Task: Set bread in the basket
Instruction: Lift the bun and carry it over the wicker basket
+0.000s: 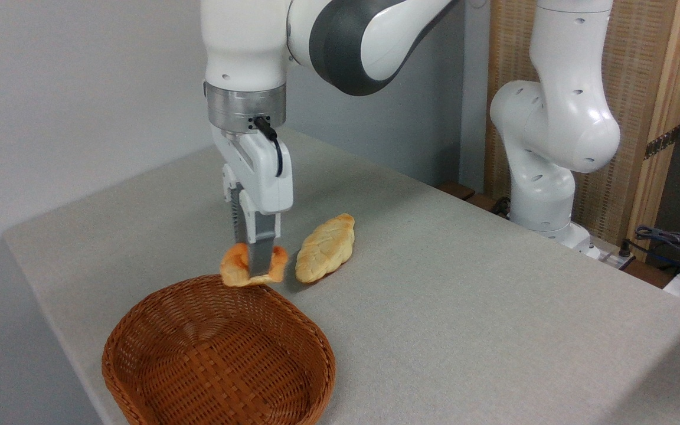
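Basket [216,354] below vertical arm, pincer [255,268] clamped on bread [235,267] over far rim.

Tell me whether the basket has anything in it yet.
Empty. The wicker basket shows only bare weave inside. The orange bun is clamped in the pincer near its far rim, and the pale braided loaf lies on the table.
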